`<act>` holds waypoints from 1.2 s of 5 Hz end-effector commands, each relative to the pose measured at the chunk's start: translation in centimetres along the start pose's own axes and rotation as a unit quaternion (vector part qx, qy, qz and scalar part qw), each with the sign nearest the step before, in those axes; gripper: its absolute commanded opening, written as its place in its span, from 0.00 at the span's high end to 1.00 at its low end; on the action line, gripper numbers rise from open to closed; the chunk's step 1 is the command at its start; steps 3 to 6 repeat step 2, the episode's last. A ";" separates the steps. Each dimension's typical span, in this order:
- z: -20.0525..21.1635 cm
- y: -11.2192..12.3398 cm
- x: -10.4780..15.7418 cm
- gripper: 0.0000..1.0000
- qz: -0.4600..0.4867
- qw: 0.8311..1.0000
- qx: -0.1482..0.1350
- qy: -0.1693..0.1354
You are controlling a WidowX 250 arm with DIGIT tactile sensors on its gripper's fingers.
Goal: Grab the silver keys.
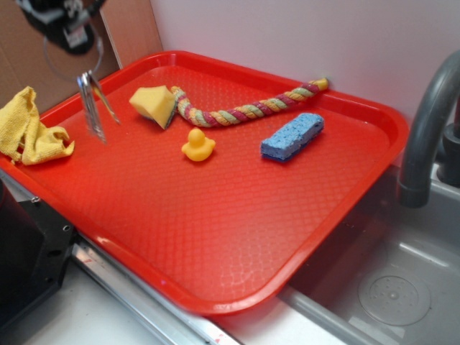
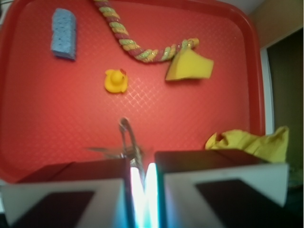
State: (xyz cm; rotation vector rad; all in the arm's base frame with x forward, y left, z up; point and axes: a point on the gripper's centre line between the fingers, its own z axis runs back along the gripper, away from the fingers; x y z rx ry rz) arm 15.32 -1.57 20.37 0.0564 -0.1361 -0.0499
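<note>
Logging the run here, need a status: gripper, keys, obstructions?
Gripper shut on the silver keys. Keys hanging clear above the red tray. Nothing in the way.

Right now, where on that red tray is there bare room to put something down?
The near half of the tray, below the duck and blue sponge, is bare. The far side is crowded: rope, yellow sponge, cloth, with keys hanging above.

gripper (image 2: pixel 141 183): two blocky fingers (image 2: pixel 71 190), black with pale grey faces | wrist body black, white label, blurred at far left
</note>
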 end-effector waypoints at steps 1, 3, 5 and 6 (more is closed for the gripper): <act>1.8 1.7 0.5 1.00 0.026 0.998 -0.053 0.020; 1.4 1.5 0.1 1.00 0.025 0.998 -0.050 0.034; 1.4 1.5 0.1 1.00 0.025 0.998 -0.050 0.034; 1.4 1.5 0.1 1.00 0.025 0.998 -0.050 0.034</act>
